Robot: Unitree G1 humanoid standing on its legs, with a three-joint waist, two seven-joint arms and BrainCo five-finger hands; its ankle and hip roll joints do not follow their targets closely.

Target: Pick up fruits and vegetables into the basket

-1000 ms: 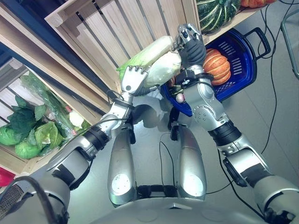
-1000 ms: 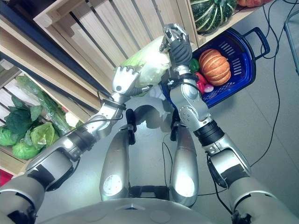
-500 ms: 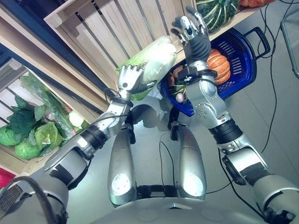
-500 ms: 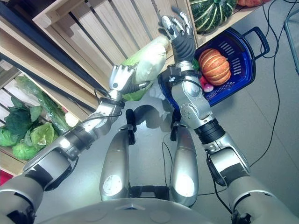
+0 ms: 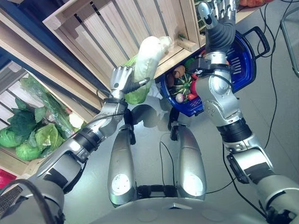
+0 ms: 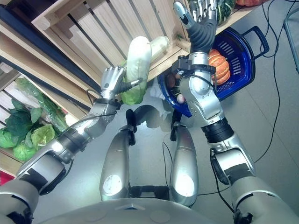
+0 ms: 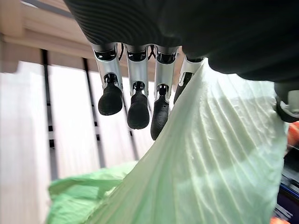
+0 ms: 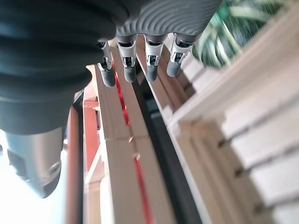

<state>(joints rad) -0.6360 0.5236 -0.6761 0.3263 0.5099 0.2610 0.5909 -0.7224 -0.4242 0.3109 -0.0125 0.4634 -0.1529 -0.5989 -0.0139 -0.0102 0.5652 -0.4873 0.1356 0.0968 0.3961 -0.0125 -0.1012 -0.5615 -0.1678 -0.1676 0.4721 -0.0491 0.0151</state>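
Released by the raised, open right robot hand point(image 5: 219, 11), cabbage point(image 6: 138, 58) now stands upright, gripped by left robot hand point(image 6: 111, 80) beside basket point(image 5: 245, 65).

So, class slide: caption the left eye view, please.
Left hand grips a napa cabbage beside the blue basket; right hand raised open.

Pale napa cabbage point(image 6: 138, 65) upright in left hand point(image 6: 112, 80); blue basket point(image 6: 243, 63) holds orange pumpkin point(image 6: 220, 65).

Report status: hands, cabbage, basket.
Left hand shut on the cabbage, held up beside the crate. Right hand open, raised above the basket. Basket part-filled; nothing blocking.
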